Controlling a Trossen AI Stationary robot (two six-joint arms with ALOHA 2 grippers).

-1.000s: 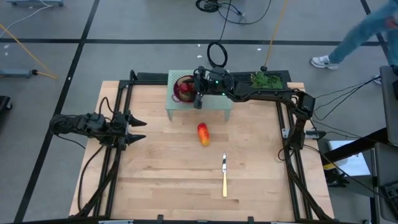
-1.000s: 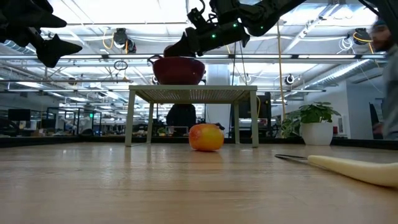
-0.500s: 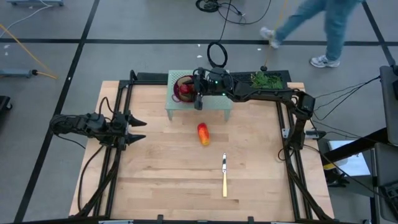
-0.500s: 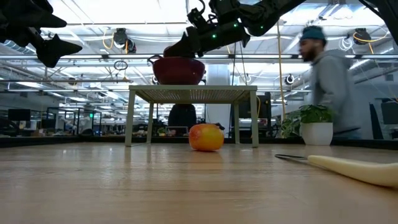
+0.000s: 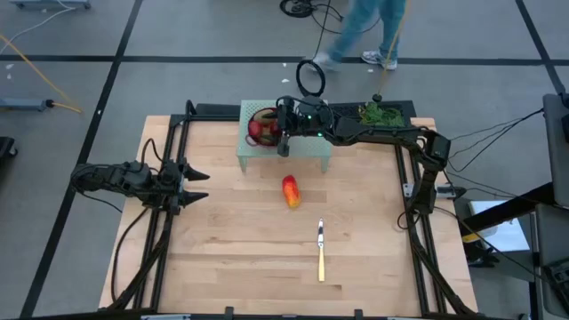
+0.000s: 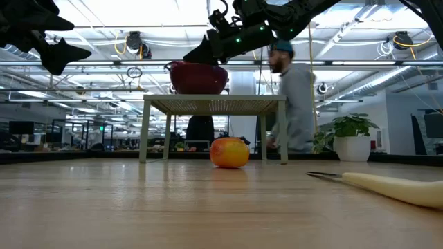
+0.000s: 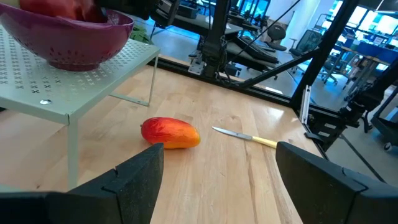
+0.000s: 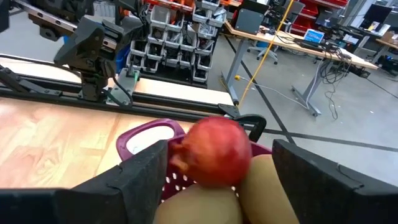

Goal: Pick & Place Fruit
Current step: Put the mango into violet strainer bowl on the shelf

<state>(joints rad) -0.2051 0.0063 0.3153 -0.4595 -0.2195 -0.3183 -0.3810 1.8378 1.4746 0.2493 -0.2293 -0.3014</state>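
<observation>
A purple colander bowl point(image 5: 263, 126) stands on a pale green perforated stand point(image 5: 307, 147) at the table's far edge. In it, a dark red ball point(image 8: 214, 152) rests on two brown-green ovals point(image 8: 205, 205). My right gripper point(image 8: 221, 149) is level over the bowl, open, one finger on either side of the ball. A red-orange-yellow oblong fruit point(image 5: 291, 190) lies on the table in front of the stand. My left gripper point(image 5: 203, 186) waits open at the table's left edge, above the table. My right gripper's fingers point(image 8: 149, 168) stand level on either side of the dark red ball. Whether one of them touches it, I cannot tell. The ball sits on the brown-green ovals inside the bowl.
A yellow-handled knife point(image 5: 321, 252) lies near the table's middle, toward the near edge. A potted plant point(image 5: 380, 113) stands at the far right. A person point(image 6: 291, 104) walks behind the far edge. Bare wood shows to the left and near side.
A person has walked behind the table's far edge from right to left. Both arms have kept their places.
</observation>
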